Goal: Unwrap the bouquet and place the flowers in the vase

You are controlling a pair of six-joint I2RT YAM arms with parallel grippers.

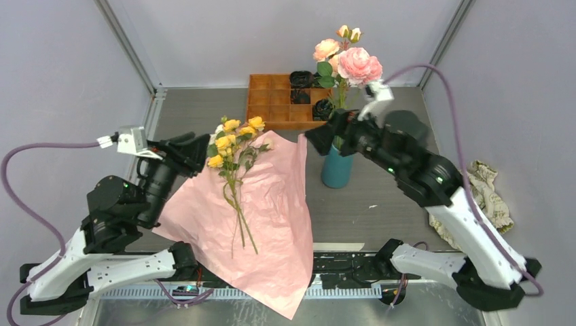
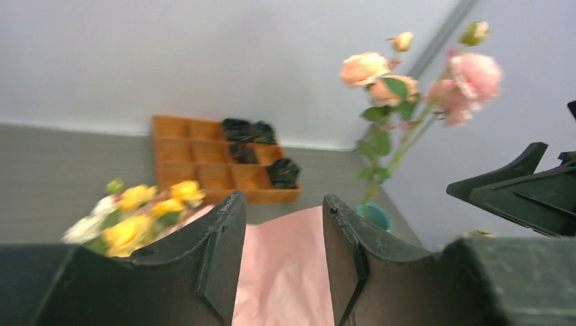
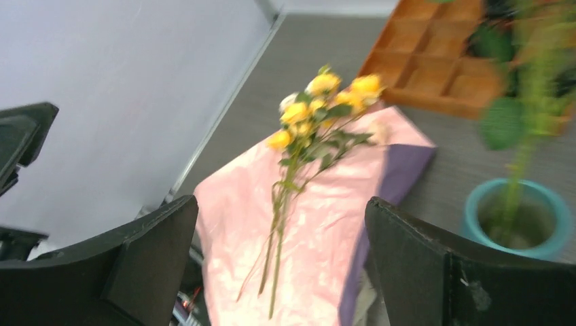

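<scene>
The yellow roses (image 1: 234, 139) lie loose on the opened paper (image 1: 272, 204), heads toward the far side, stems (image 1: 239, 217) trailing toward the arms; a paler head seems to sit among them, though both wrist views are too blurred to be sure. The paper is spread flat, pink side up, on the table (image 1: 380, 204); its near corner hangs past the table's front edge between the two bases; in the right wrist view a purple strip shows along the edge that faces the vase (image 1: 336, 170). The vase stands upright just beside the paper's right edge, apart from it; pink roses (image 1: 358, 64) and peach ones stand in it, heads well above the rim.

The left gripper (image 2: 282, 200) hovers at the paper's left edge, near the yellow heads, touching neither; its jaws stand partly apart with nothing between them, the pink sheet showing through the gap. The right gripper (image 3: 280, 202) hangs near the vase's rim, on its left, pointing toward the paper; its jaws are spread wide and empty.

Behind the paper and vase sits an orange tray (image 1: 272, 102) of square compartments; dark rosettes (image 1: 301, 78) fill a few at its right end. A patterned cloth (image 1: 486, 190) lies crumpled at the table's right edge, behind the right arm.
</scene>
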